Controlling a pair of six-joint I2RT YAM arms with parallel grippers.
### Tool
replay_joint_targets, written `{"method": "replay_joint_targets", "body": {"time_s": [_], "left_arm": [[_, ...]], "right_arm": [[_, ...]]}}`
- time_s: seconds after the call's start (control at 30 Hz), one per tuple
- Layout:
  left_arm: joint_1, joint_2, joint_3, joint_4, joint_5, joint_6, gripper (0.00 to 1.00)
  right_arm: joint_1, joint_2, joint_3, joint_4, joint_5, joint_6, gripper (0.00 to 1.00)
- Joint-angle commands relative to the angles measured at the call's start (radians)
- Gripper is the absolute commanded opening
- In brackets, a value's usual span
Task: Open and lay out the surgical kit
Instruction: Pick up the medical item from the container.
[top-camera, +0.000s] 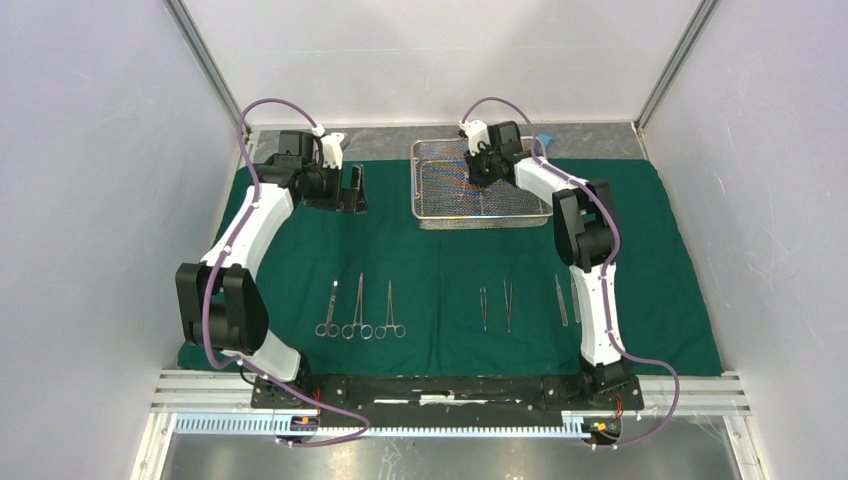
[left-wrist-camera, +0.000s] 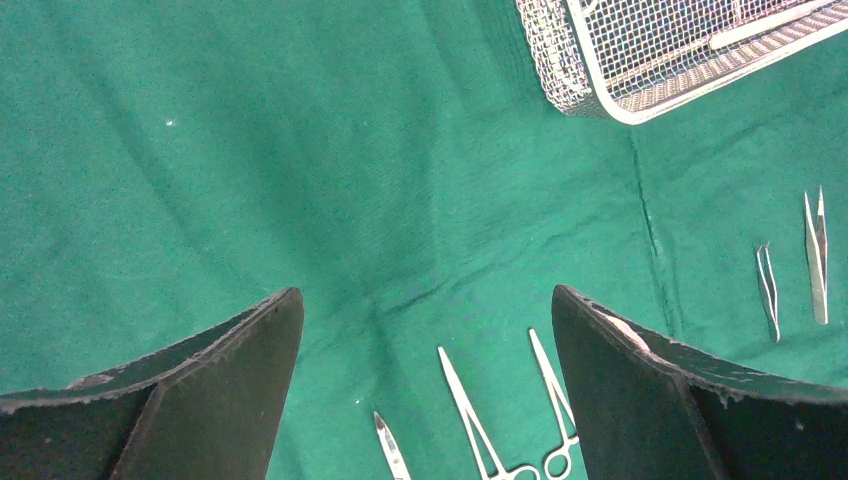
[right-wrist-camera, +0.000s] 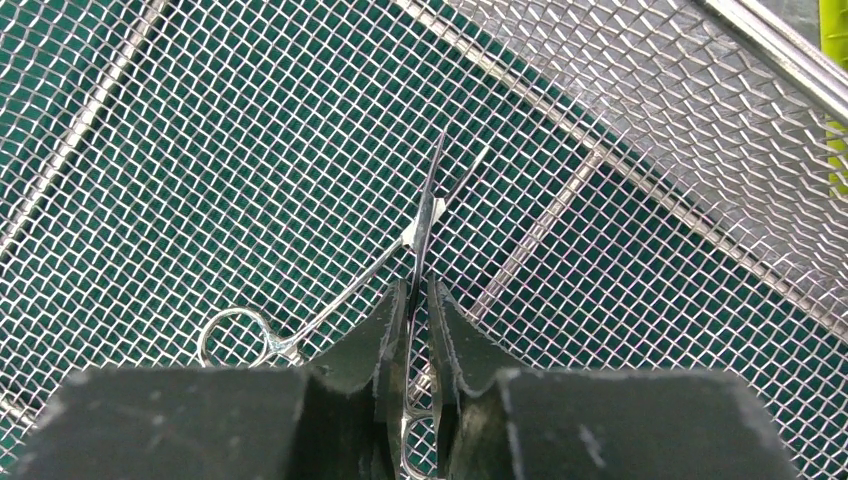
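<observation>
Surgical kit (top-camera: 440, 260) lies spread out, its dark green drape (top-camera: 300, 250) flat beneath everything. At ten o'clock of the cloth the left gripper (top-camera: 352, 195) hangs above bare fabric, its fingers wide apart and holding nothing. At seven o'clock a pair of scissors and two ring-handled clamps (top-camera: 357, 312) lie side by side, rings toward six o'clock. Toward five o'clock lie two slim tweezers (top-camera: 508, 305) and two scalpel handles, the right two partly hidden by the right arm (top-camera: 590, 270). Between twelve and one o'clock sits the wire-mesh tray (top-camera: 480, 221). Inside it the right gripper (right-wrist-camera: 418, 290) has its fingers pinched together on one shank of a third clamp (right-wrist-camera: 425, 215), whose tips stand slightly apart.
</observation>
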Motion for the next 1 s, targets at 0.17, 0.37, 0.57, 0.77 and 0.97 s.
{"method": "replay_joint_targets", "body": {"time_s": [0.17, 0.37, 0.57, 0.77, 0.97], "left_arm": [[0.003, -0.008, 0.031, 0.006, 0.033, -0.026, 1.0], [0.004, -0.016, 0.029, 0.006, 0.031, -0.024, 1.0], [0.004, -0.02, 0.029, 0.001, 0.027, -0.017, 1.0], [0.003, -0.019, 0.029, 0.001, 0.028, -0.017, 1.0], [0.004, -0.012, 0.036, 0.001, 0.03, -0.017, 1.0]], "right_arm": [[0.02, -0.023, -0.084, 0.02, 0.087, -0.026, 0.03], [0.014, -0.05, -0.027, 0.009, 0.069, -0.01, 0.0], [0.001, -0.105, -0.01, 0.031, 0.051, 0.026, 0.0], [-0.008, -0.15, -0.012, 0.05, 0.04, 0.051, 0.0], [-0.011, -0.179, -0.025, 0.057, 0.034, 0.058, 0.0]]}}
